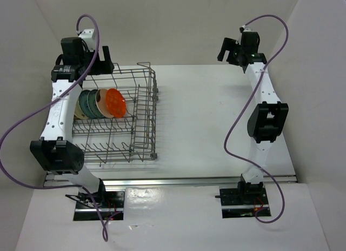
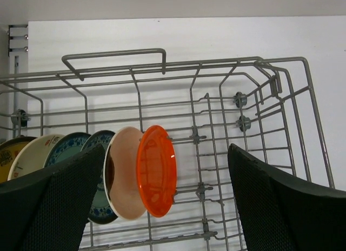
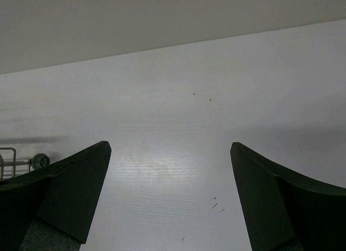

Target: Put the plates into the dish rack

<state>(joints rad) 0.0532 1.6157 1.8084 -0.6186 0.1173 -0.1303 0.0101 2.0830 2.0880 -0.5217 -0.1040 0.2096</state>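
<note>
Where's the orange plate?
In the top view, the orange plate stands in the dish rack on the left, last in the row, beside a cream plate.

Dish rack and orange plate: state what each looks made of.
Dish rack: thin grey rods, dull even sheen, likely metal wire, perhaps coated. Orange plate: uniform bright colour, seemingly slightly translucent, smooth, so probably plastic; glazed ceramic cannot be excluded.

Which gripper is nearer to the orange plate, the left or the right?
Left. The left gripper hangs over the far edge of the dish rack, close behind the orange plate. The right gripper is far off, at the table's far right.
</note>
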